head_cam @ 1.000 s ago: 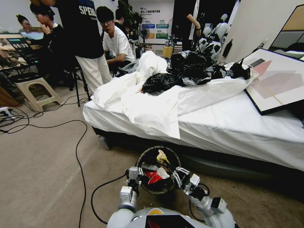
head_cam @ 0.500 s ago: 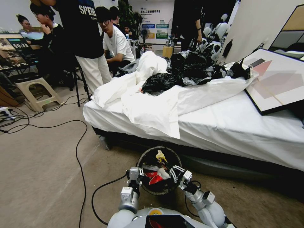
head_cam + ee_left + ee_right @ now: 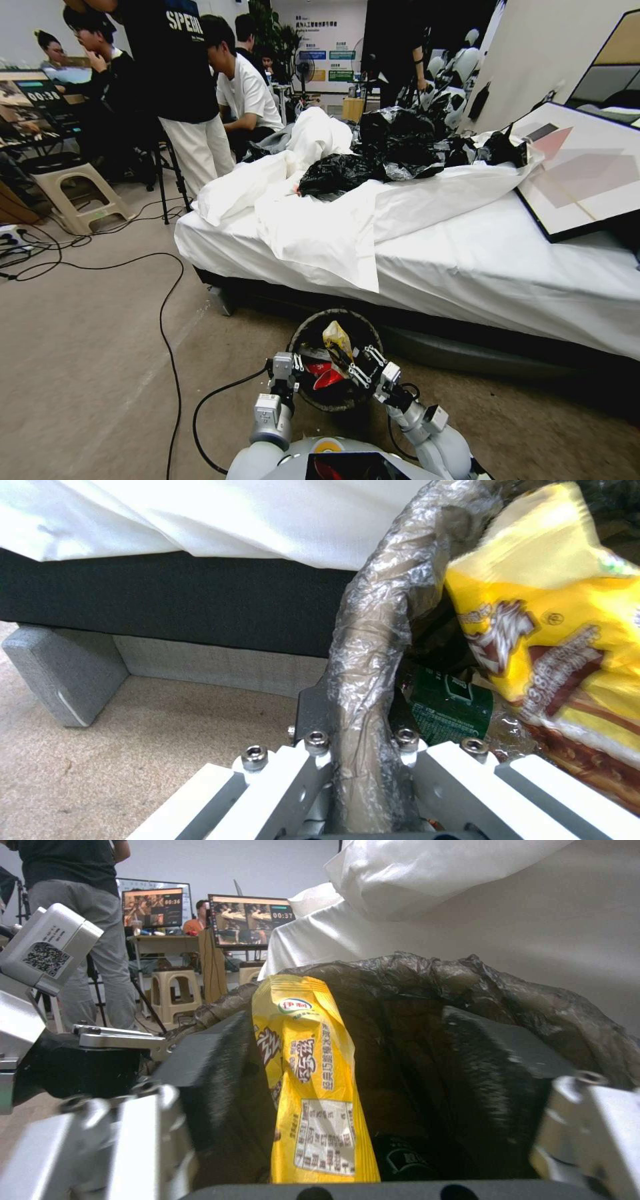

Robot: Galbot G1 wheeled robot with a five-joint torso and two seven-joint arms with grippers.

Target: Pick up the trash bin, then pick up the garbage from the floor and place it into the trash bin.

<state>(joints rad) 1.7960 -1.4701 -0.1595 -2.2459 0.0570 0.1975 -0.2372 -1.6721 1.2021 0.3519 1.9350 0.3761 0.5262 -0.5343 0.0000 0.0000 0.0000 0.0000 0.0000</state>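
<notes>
Head view: the trash bin (image 3: 333, 360) is being held off the carpet just in front of the bed (image 3: 467, 267), right by the robot's chest. Its rim on the robot's left is being pinched by the left gripper (image 3: 288, 369). The right gripper (image 3: 360, 363) is being kept over the bin's mouth, and a yellow snack wrapper (image 3: 337, 341) is standing upright just beside its jaws. Red-and-white wrappers (image 3: 321, 375) are lying inside the bin, below the yellow one.

Left wrist view: the jaws of the left gripper (image 3: 363, 760) are being clamped on the bin's rim (image 3: 373, 645), which is wrapped in the brownish liner bag. The yellow snack wrapper (image 3: 553, 630) is leaning inside the bin just past that rim, and a green label (image 3: 447, 707) is showing underneath it. The bed's dark base (image 3: 167, 605) is sitting right behind the bin.

Right wrist view: the right gripper's jaws (image 3: 360, 1100) are being held wide apart over the bin's opening. The yellow snack wrapper (image 3: 307, 1075) is standing on end between them, against one dark pad (image 3: 220, 1080) and well apart from the other.
</notes>
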